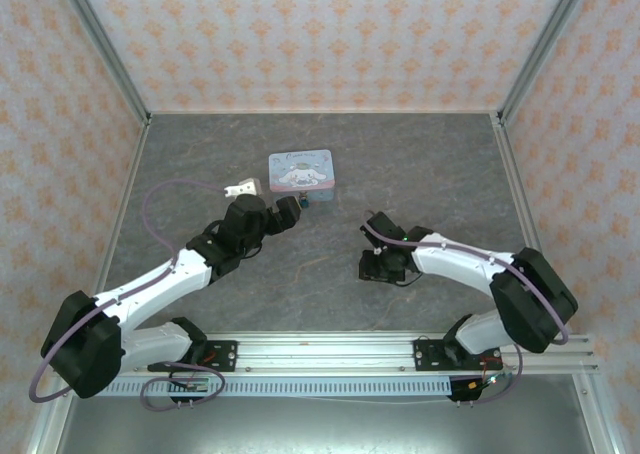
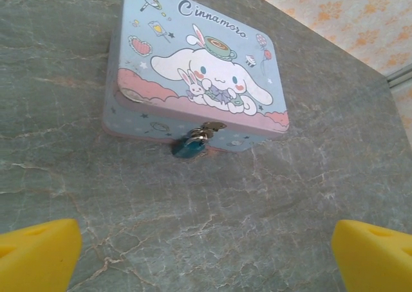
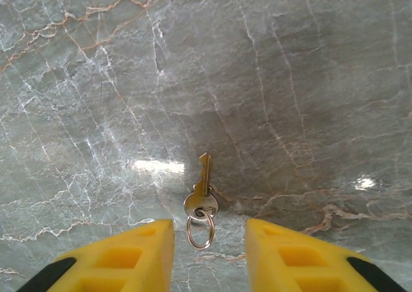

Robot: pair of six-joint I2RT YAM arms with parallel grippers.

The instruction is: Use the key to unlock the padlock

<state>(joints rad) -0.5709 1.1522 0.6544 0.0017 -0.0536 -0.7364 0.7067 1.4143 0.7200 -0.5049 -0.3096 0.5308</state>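
From above, one tin box sits just beside the left gripper; the left wrist view shows one padlock hanging at the box's front beyond two wide-spread, empty fingers; the right wrist view shows one key lying flat on the table at the tips of the right gripper, narrowly parted and empty.

A pale blue cartoon-printed tin box sits closed on a grey marbled table, a small teal padlock at its front clasp. Before the box, well apart, the left gripper hovers, yellow fingertips spread wide.
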